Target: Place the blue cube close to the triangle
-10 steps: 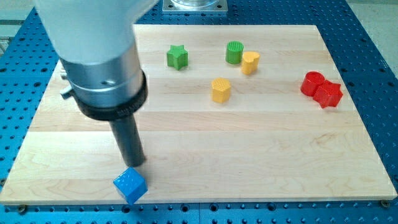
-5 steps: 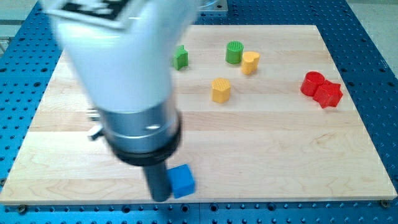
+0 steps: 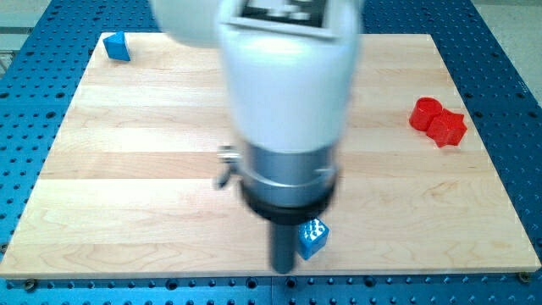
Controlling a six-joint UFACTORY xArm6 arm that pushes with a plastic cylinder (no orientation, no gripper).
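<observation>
Pale wooden worktop point(image 3: 127, 169) on a blue perforated base, seen from the near edge. Nearest, at the view's bottom just right of centre: my tip point(image 3: 284, 270), close to the worktop's near edge. Touching the rod's right side, just above the tip: blue cube point(image 3: 312, 237), tilted, with a dotted face showing. No jaws on this rod, so nothing clenched or released; contact by the rod's side only. Above, the arm's dark collar and blurred white body, covering the middle of the board and whatever lies behind. Farther off, at the view's right: two red blocks point(image 3: 438, 121) touching each other, shapes unclear. Farthest, at the top left corner: blue triangle point(image 3: 117, 47), well apart from the cube.
</observation>
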